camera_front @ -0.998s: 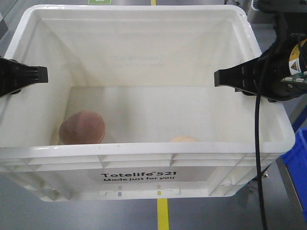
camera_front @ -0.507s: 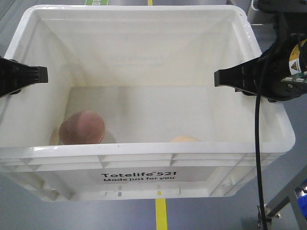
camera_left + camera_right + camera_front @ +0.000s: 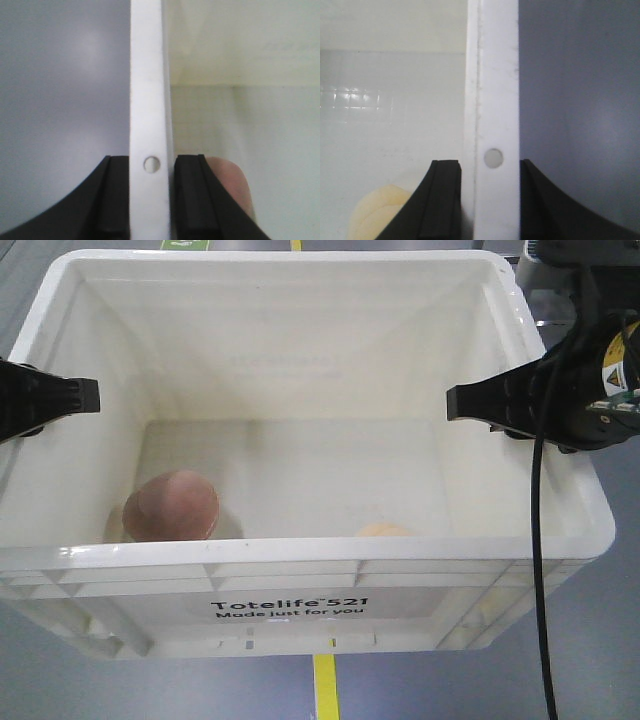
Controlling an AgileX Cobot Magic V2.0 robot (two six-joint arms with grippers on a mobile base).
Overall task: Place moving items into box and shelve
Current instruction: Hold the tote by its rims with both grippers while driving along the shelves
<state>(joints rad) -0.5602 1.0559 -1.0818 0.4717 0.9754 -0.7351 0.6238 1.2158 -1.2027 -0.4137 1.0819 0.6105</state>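
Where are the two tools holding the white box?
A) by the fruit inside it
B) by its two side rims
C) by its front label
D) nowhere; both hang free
B: in the wrist views, the left tool and the right tool each clamp a side rim of the box.

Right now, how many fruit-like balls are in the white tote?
2. The pinkish-brown ball sits inside at front left; the pale yellow-orange ball lies front right, mostly hidden behind the tote's near rim, which could hide more.
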